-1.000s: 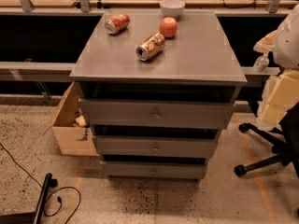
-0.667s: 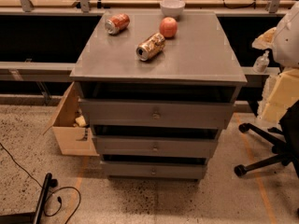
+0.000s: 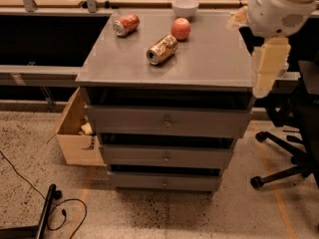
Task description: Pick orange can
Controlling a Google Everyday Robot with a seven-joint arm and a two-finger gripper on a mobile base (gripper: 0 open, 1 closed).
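The orange can [image 3: 162, 49] lies on its side near the middle of the grey cabinet top [image 3: 209, 66]. Its body is golden and mottled, and its silver end faces the front left. My gripper [image 3: 266, 73] hangs at the cabinet's right edge, off my white arm [image 3: 279, 6], well to the right of the can and apart from it. It holds nothing that I can see.
A redder can [image 3: 126, 24] lies at the back left of the top. A red apple [image 3: 181, 28] and a white bowl [image 3: 185, 7] sit behind the orange can. A cardboard box [image 3: 75, 133] stands on the floor at the left, an office chair [image 3: 294, 148] at the right.
My arm and gripper have moved left, from beside the cabinet to over its right edge. The cans, the apple and the bowl have not moved.
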